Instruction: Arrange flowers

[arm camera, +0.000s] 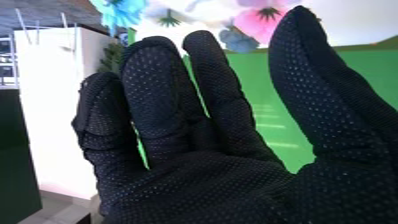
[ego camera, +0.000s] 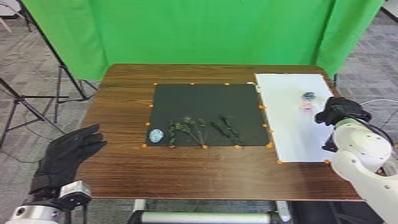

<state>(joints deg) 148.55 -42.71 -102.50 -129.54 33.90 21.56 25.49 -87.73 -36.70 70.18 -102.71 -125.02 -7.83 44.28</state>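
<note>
A green curtain hangs across the top of the head view, behind a brown wooden table filling the middle. Black metal stands stand at left on grey carpet.

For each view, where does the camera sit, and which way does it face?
Head view: on the robot's head, facing forward and down over the brown table; both arms show, with left hand and right hand.
Right wrist view: on the right wrist, looking along that hand's palm and fingers toward a pink flower.
Shared: the right hand, pink flower and green curtain.
</note>
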